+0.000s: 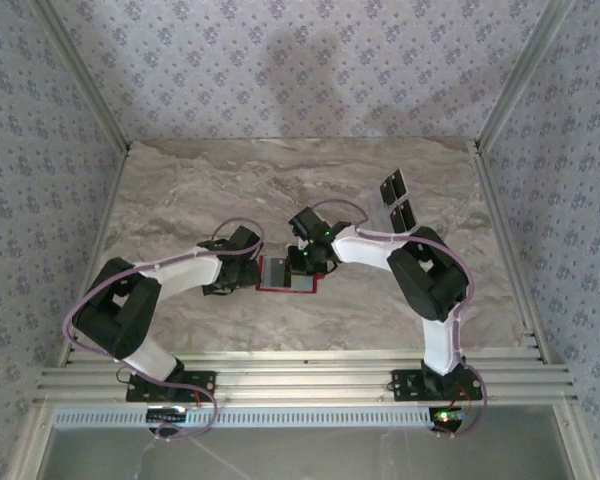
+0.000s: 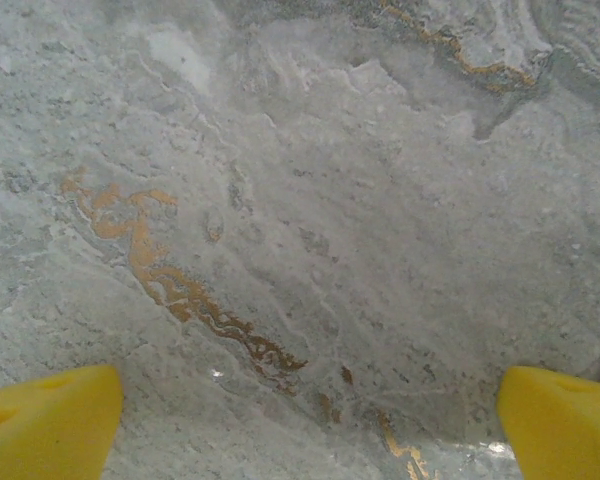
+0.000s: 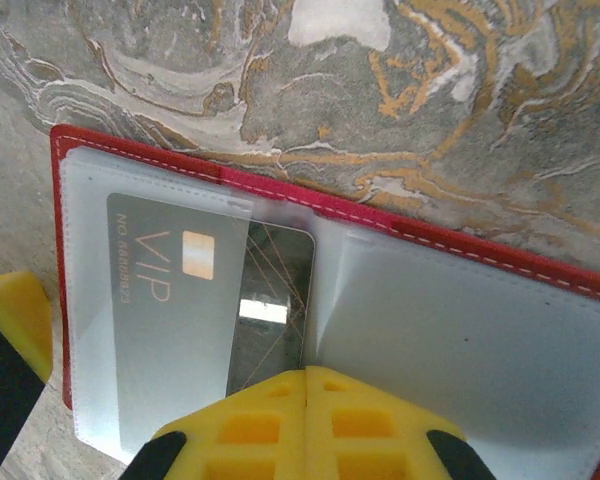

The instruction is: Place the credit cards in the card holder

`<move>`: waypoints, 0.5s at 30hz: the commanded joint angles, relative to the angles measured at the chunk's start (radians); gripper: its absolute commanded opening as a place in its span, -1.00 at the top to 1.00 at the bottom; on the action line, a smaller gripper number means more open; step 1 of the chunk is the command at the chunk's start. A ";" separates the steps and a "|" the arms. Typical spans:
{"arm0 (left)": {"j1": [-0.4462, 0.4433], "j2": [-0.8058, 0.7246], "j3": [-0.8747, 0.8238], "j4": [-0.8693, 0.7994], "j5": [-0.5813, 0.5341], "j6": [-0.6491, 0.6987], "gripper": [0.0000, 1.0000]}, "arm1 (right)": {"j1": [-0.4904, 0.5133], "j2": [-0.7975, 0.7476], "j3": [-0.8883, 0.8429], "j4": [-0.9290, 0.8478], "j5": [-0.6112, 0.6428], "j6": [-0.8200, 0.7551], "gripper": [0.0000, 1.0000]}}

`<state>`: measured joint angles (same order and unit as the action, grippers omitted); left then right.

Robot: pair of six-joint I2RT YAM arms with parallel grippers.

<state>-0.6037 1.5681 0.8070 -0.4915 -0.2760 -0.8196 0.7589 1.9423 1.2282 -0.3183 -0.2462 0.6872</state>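
Marble table (image 1: 180, 190). Your left gripper (image 2: 305, 425) is wide open and empty over bare stone. The wallet (image 3: 280, 185) lies open mid-table with one card (image 3: 170, 300) half in a pocket. Your right gripper (image 3: 306, 400) is fully closed, tips at that card. Two spare cards (image 1: 392, 187) lie far right.

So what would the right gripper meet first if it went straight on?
The card, half in the wallet's pocket; the shut right gripper sits at its near edge, perhaps touching it.

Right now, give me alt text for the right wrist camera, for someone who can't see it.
A dark card marked VIP sits partway inside one clear pocket of an open red card holder on a marbled table. The right gripper, yellow fingers shut together, is at the card's near edge.
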 commanded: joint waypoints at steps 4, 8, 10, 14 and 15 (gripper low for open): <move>-0.008 0.045 -0.010 0.015 0.024 0.010 -0.94 | 0.023 0.036 0.039 -0.019 -0.001 0.001 1.00; -0.017 0.055 -0.022 0.033 0.034 0.003 -0.94 | 0.035 0.052 0.064 -0.016 -0.010 0.008 1.00; -0.020 0.060 -0.029 0.040 0.037 -0.001 -0.94 | 0.038 0.061 0.074 -0.014 -0.016 0.013 1.00; -0.031 0.066 -0.042 0.056 0.047 -0.010 -0.93 | 0.048 0.085 0.095 -0.004 -0.033 0.027 1.00; -0.034 0.067 -0.044 0.059 0.048 -0.011 -0.93 | 0.048 0.090 0.101 -0.001 -0.038 0.029 1.00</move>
<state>-0.6182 1.5799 0.8013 -0.4671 -0.2768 -0.8242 0.7925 1.9984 1.3006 -0.3180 -0.2543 0.6933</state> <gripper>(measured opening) 0.966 0.058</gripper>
